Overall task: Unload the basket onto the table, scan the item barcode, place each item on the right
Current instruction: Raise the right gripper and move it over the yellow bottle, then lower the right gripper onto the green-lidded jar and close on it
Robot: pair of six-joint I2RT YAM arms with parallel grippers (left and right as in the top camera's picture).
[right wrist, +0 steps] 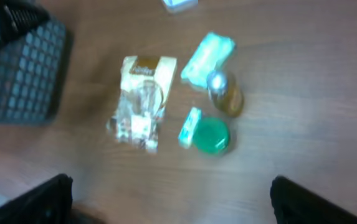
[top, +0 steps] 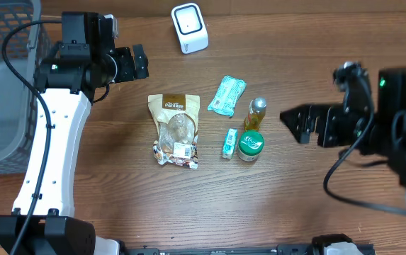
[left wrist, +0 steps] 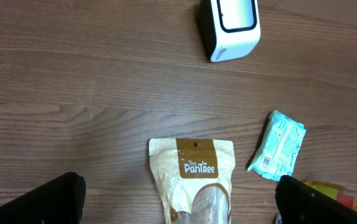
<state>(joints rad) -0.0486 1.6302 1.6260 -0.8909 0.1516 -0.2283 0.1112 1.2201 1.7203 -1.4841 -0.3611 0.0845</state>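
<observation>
The left claw [top: 140,62] hangs over the table [top: 295,205] near its far edge, jaws wide apart, pointing toward the scanner [top: 189,27]. The right claw [top: 296,124], also spread and empty, faces the snack bag [top: 175,129], bottle [top: 256,113] and jar [top: 250,144] mid-table.

The overhead view is lit evenly and brightly from above; only short, soft shadows are cast on the table [top: 117,177]. The left wrist view is sharp, and the print on the pouch [left wrist: 192,168] can be read. The right wrist view is blurred throughout and dimmer.
</observation>
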